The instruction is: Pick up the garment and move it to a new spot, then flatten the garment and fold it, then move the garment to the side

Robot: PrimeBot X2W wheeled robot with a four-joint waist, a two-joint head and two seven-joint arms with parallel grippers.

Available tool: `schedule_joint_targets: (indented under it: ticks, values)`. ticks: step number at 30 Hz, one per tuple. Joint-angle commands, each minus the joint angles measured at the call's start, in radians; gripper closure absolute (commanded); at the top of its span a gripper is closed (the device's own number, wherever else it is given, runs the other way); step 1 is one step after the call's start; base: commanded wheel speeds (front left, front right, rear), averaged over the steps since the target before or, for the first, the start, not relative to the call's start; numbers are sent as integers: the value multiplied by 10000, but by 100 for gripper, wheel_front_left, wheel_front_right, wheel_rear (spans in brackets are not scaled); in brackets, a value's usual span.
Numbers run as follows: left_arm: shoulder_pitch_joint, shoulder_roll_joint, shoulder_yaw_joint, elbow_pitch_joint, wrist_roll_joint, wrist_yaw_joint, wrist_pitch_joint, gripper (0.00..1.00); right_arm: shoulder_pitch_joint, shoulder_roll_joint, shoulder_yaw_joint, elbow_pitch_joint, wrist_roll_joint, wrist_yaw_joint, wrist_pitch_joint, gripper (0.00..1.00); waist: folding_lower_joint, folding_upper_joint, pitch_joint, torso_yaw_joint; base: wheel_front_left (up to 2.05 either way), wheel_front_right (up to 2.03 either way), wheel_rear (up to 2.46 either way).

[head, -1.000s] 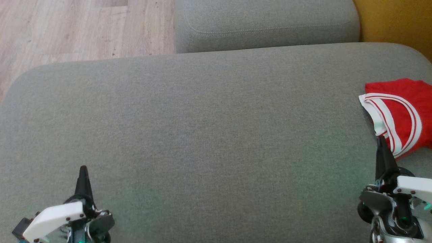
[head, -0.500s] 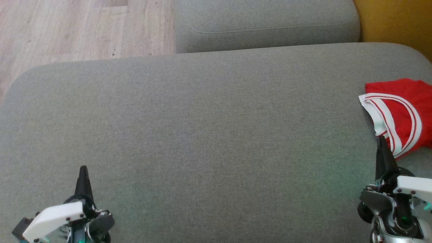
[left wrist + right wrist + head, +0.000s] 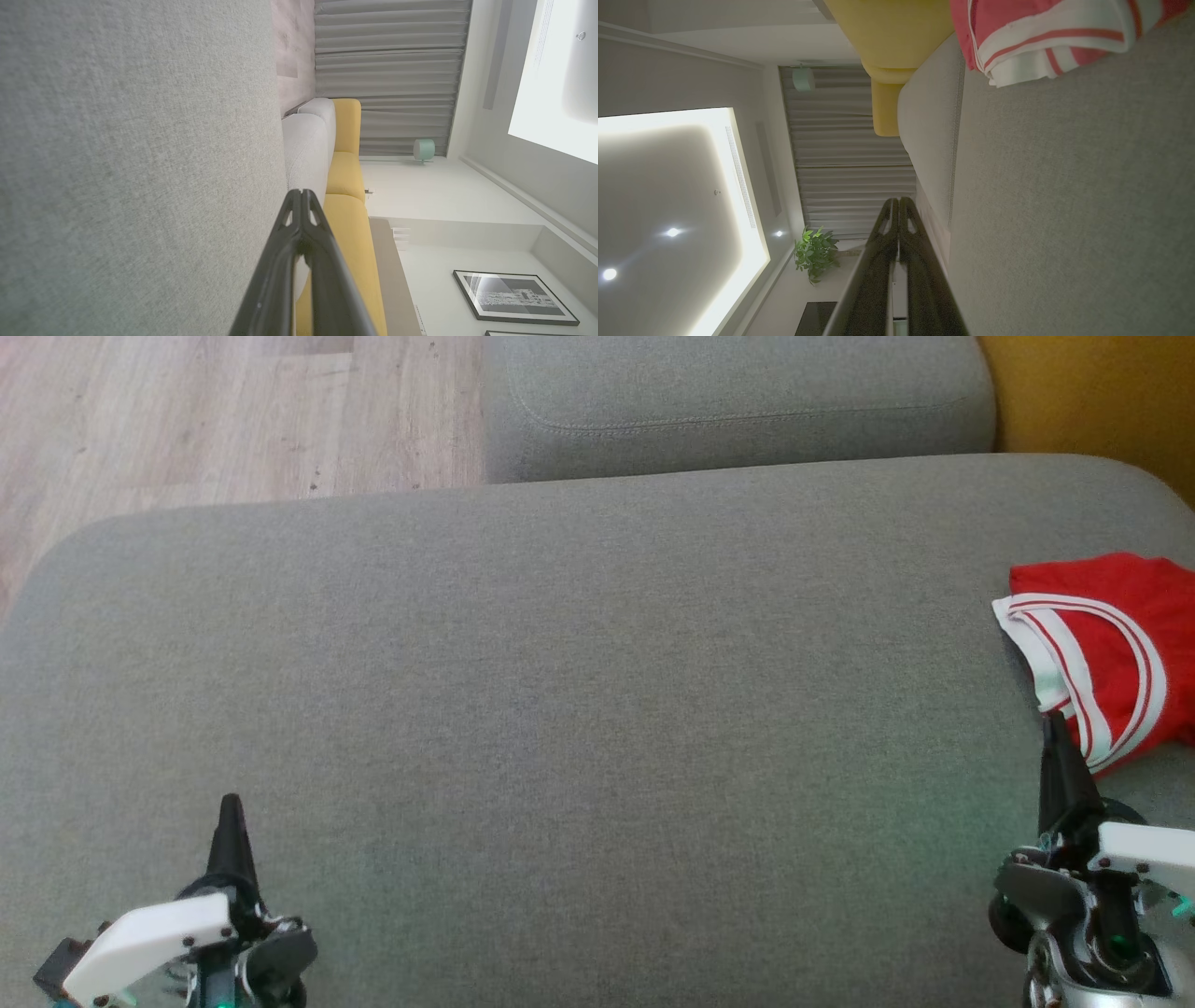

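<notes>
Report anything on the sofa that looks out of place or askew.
Nothing spilled or damaged. The red garment lies folded and skewed at the right edge of the grey cushion, running out of the head view.

Your left end effector [image 3: 230,801] sits at about 7 o'clock in the head view. Its two dark fingers are pressed together into a single spike aimed at 12 o'clock. Your right end effector [image 3: 1053,719] sits at about 4 o'clock, also closed tight and pointing to 12 o'clock. In each wrist view the fingertips meet with nothing between them.
</notes>
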Motion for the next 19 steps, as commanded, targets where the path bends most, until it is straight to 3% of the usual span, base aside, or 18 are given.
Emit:
schedule_joint_targets:
  ticks: [1,19]
  values:
    - [-500,62,400,-367,-55,-67,71,100,-199,-49,208,-410,71,35,59,100,0,-1,0,0,0,0,0]
    - [-500,62,400,-367,-56,-67,71,100,-199,-49,208,-410,71,35,59,100,0,-1,0,0,0,0,0]
